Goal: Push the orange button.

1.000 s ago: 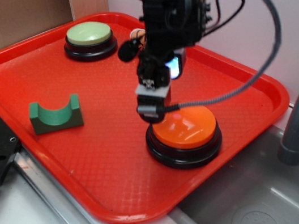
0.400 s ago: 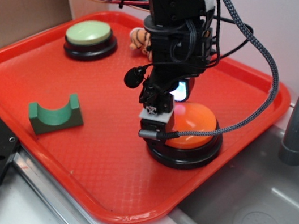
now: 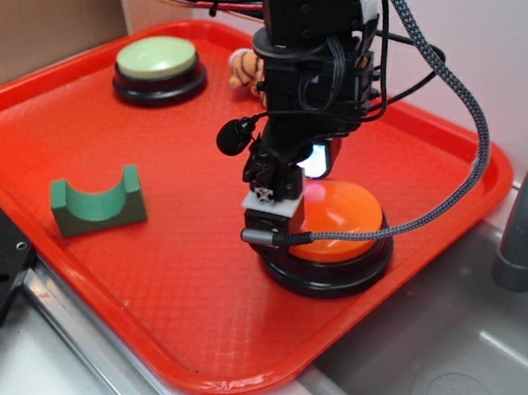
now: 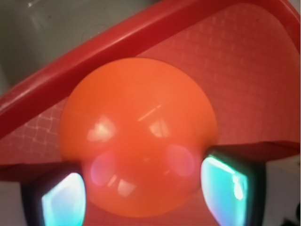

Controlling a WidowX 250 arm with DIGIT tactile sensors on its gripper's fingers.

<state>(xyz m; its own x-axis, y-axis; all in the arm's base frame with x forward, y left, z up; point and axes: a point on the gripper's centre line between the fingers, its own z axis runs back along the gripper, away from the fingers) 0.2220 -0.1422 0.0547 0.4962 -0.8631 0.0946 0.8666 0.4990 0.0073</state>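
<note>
The large, glossy, orange domed button (image 3: 339,220) on its black round base sits at the right side of the red plastic tray (image 3: 73,125), close to the sink-side rim; the black claw (image 4: 141,188) stands over the button's left edge, fingers spread wide apart and gripping nothing. In the wrist view the dome fills the gap between the two glowing fingertips (image 4: 61,200); but its middle lies off the line between them, so the claw must shift over it before pressing.
</note>
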